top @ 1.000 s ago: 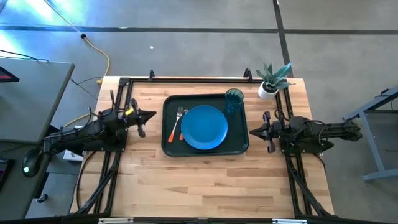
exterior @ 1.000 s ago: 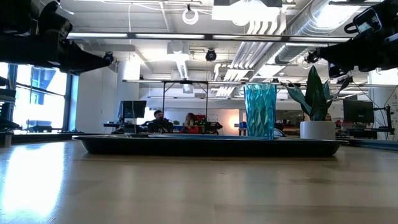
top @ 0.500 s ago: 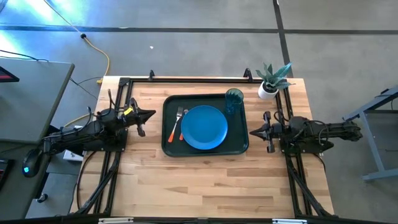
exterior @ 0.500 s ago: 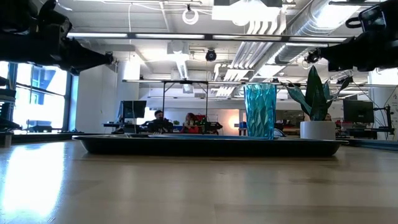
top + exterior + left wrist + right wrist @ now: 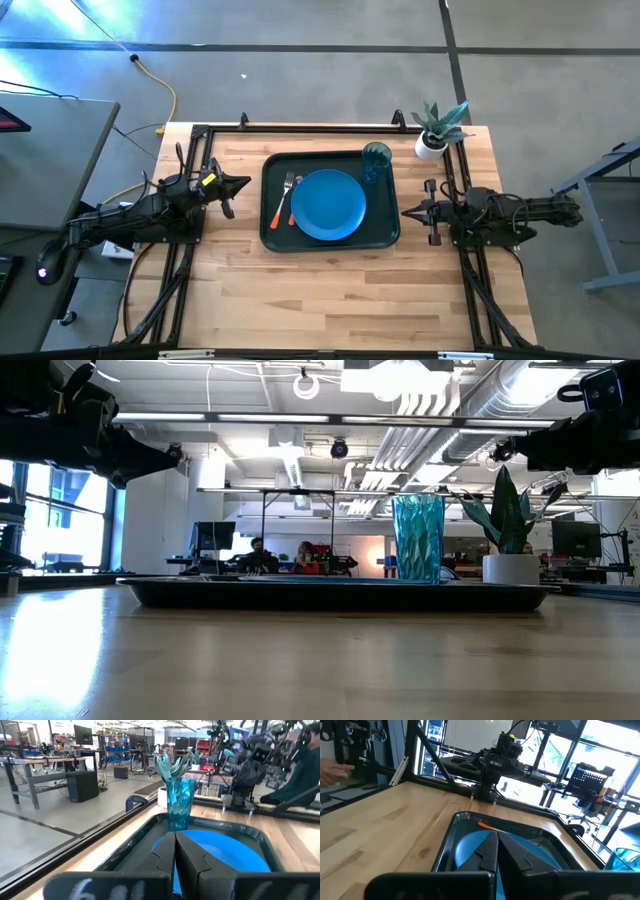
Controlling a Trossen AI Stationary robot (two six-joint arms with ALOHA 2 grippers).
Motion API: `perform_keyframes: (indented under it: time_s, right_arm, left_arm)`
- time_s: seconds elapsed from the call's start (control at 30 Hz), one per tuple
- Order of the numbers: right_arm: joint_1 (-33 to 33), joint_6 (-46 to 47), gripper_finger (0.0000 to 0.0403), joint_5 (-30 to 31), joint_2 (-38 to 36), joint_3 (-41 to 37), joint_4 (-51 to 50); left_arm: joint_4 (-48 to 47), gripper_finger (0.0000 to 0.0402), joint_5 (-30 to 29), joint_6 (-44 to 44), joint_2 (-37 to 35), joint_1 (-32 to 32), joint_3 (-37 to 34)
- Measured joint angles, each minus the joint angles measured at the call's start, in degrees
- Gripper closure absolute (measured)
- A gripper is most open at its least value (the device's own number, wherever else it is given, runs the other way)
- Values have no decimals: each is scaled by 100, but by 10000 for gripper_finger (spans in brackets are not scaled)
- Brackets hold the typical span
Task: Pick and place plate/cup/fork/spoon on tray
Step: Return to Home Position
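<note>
The dark green tray point(image 5: 275, 235) lies in the table's middle. The blue plate point(image 5: 329, 204) rests flat in it. The teal cup point(image 5: 376, 160) stands upright in the tray's far right corner. The fork point(image 5: 288, 187) and an orange handle point(image 5: 276, 213) beside it lie in the tray left of the plate; the spoon's bowl shows in part. My left gripper point(image 5: 246, 183) is shut and empty left of the tray, held above the table. My right gripper point(image 5: 404, 211) is shut and empty right of the tray.
A white pot with a green plant point(image 5: 436, 130) stands at the table's far right corner. Bare wood lies along the near edge point(image 5: 330, 300). A person's hand point(image 5: 332, 770) shows beyond the table's left side in the right wrist view.
</note>
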Motion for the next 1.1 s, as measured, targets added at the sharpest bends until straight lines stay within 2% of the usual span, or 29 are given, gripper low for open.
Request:
perform_keyframes:
  time_s: [1.1]
  right_arm:
    - [0, -2, 403, 0, -2, 0, -2]
  left_arm:
    - [-20, 398, 0, -139, 0, -1, 0]
